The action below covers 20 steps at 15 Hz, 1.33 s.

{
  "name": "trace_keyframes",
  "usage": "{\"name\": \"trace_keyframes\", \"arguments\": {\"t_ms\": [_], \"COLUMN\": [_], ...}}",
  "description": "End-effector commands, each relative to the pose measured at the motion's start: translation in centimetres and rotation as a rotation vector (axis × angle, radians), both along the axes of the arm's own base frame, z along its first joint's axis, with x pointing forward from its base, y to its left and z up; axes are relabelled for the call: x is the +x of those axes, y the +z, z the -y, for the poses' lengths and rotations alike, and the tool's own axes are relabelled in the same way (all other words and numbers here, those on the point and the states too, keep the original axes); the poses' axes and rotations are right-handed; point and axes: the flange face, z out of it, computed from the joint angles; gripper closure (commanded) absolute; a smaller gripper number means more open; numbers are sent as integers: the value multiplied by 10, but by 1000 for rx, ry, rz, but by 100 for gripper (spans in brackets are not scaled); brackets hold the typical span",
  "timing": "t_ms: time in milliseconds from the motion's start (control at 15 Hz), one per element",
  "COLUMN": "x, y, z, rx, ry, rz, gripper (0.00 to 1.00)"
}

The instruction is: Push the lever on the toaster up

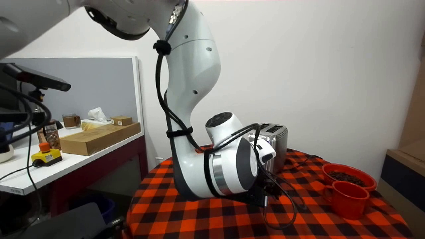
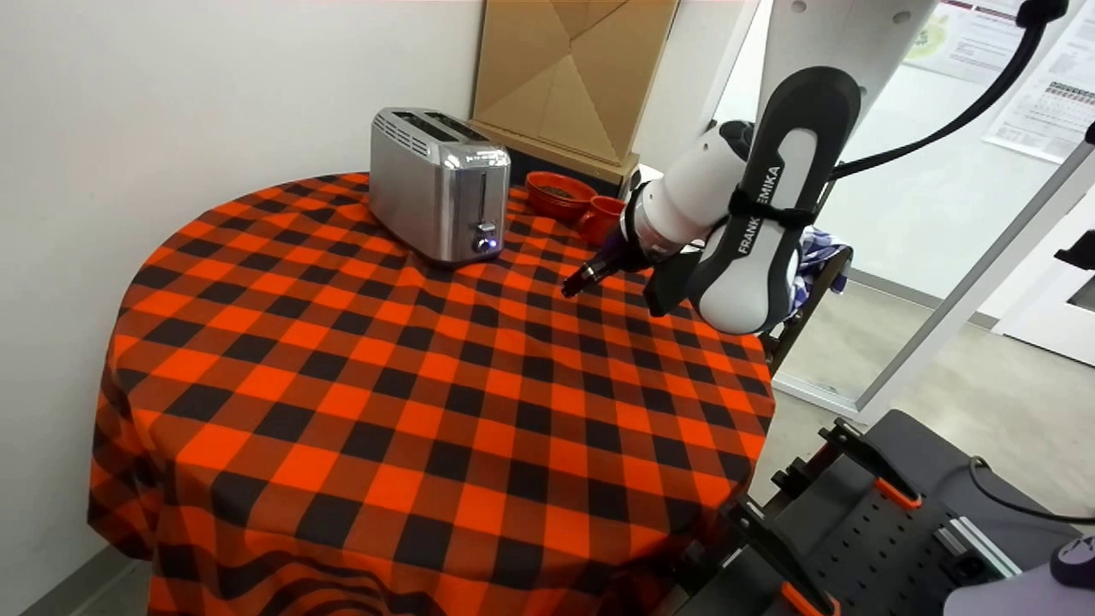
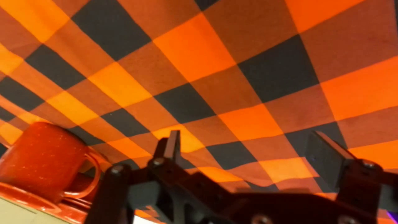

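A silver two-slot toaster [image 2: 409, 181] stands upright on the checked tablecloth in an exterior view; it also shows partly behind my arm in an exterior view [image 1: 280, 142]. Its lever [image 2: 485, 229] sits at the low end of the vertical slot on the end face, just above a knob with a blue light [image 2: 486, 245]. My gripper [image 2: 576, 283] is to the right of the toaster in that view, apart from it, above the cloth. In the wrist view my gripper [image 3: 244, 138] is open, with only cloth between its fingers. The toaster does not show in the wrist view.
A red mug [image 1: 350, 199] and a red bowl [image 1: 348, 176] with dark bits stand near the table edge; the mug [image 3: 43, 161] also shows in the wrist view. A cord [image 1: 302, 162] lies by the toaster. A wall [image 2: 214, 85] stands behind the table.
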Motion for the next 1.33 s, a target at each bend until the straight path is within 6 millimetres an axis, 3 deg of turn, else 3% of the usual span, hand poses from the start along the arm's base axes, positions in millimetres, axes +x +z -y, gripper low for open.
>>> {"name": "trace_keyframes", "arguments": {"t_ms": [0, 333, 600, 1267], "x": [5, 19, 36, 89], "y": [-3, -2, 14, 33], "z": [12, 14, 10, -15], "rx": [110, 199, 217, 175], "ry": [-36, -12, 13, 22], "rz": [96, 124, 149, 76], "gripper": [0, 0, 0, 0]}}
